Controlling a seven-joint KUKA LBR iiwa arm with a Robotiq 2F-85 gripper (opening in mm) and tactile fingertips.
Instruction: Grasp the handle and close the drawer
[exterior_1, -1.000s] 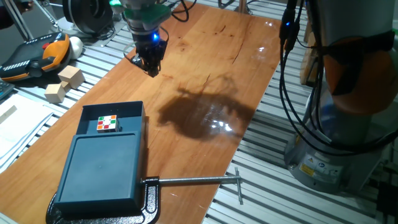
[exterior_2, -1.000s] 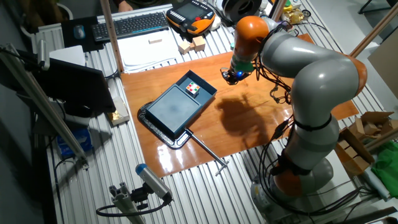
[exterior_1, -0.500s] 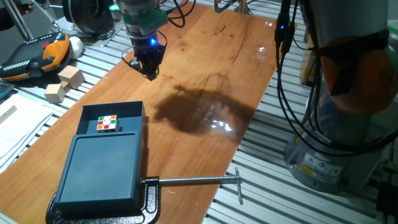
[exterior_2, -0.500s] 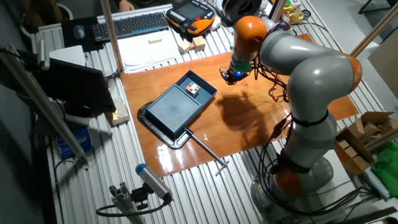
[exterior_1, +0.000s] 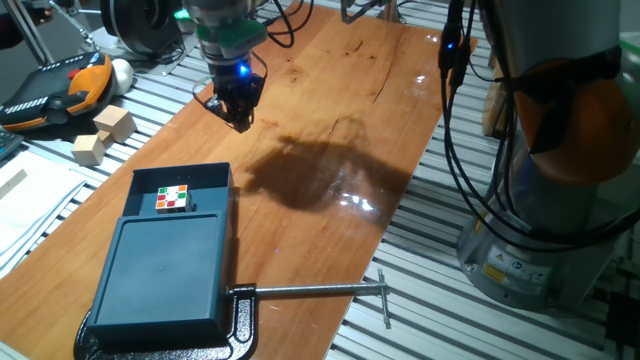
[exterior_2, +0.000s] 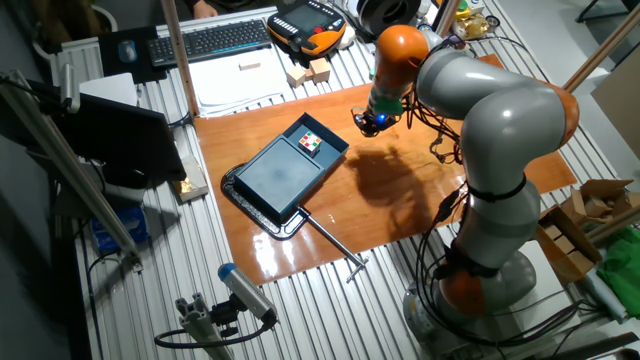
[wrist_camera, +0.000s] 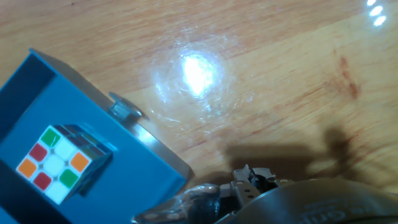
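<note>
The dark teal drawer (exterior_1: 181, 187) stands pulled out of its flat-topped box (exterior_1: 163, 272) and holds a colour cube (exterior_1: 173, 198). Its handle (wrist_camera: 126, 111) is a small stub on the narrow front wall and shows clearly only in the hand view. My gripper (exterior_1: 237, 112) hangs over the bare wooden table, beyond the drawer's front wall and apart from it. It looks shut and empty. In the other fixed view the gripper (exterior_2: 368, 122) is to the right of the drawer (exterior_2: 318, 143). The hand view shows the drawer's (wrist_camera: 99, 134) corner at lower left.
A black clamp (exterior_1: 238, 322) with a long silver rod (exterior_1: 310, 291) holds the box at the table's near edge. Wooden blocks (exterior_1: 102, 136) and an orange-black pendant (exterior_1: 60, 88) lie left of the table. The robot's base (exterior_1: 540, 250) and cables stand at the right.
My gripper has shifted slightly left and a little lower, towards the drawer's front. The drawer, cube and clamp have not moved.
</note>
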